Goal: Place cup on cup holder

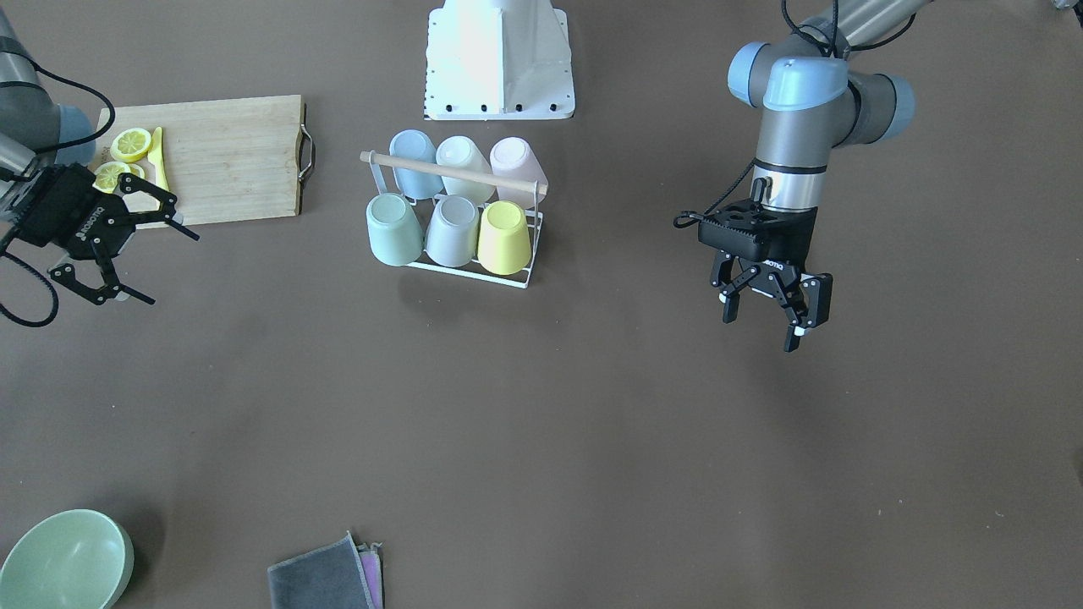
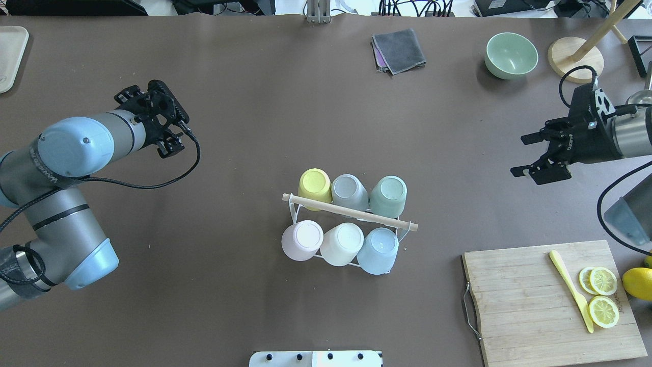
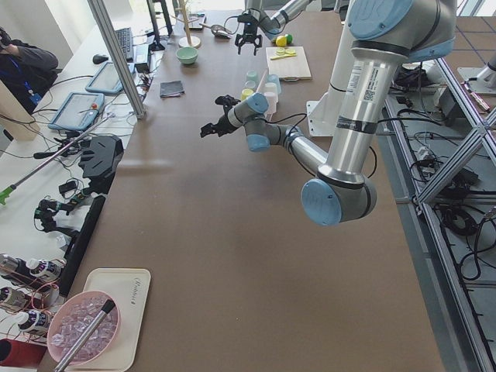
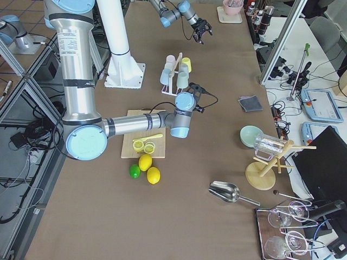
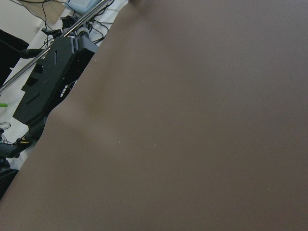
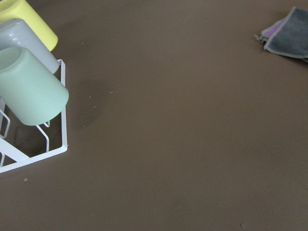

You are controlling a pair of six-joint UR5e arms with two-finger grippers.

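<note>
1. sitting near the middle of the table (image 1: 592, 423), the cup holder (image 1: 470, 275) is a white wire rack with a wooden rod (image 1: 454, 172) across its top.
2. on the side of the rod near the robot, a blue cup (image 1: 415, 162), a cream cup (image 1: 464, 165) and a pink cup (image 1: 518, 161) sit on it.
3. on the other side of the rod are a green cup (image 1: 393, 227), a grey cup (image 1: 453, 230) and a yellow cup (image 1: 504, 237).
4. all six are upside down and lean out from the rod.
5. the left pincer (image 1: 761, 326) hangs over bare table, well apart from the cup holder. its fingers are spread wide and hold nothing.
6. the right pincer (image 1: 169, 266) is well off on the other side, near a wooden cutting board (image 1: 228, 161). it is spread wide too and holds nothing.
7. on the board lie lemon slices (image 1: 131, 145) and a yellow knife (image 1: 158, 161).
8. a green bowl (image 1: 63, 558) and a folded grey cloth (image 1: 321, 579) sit by the table edge far from the robot.
</note>
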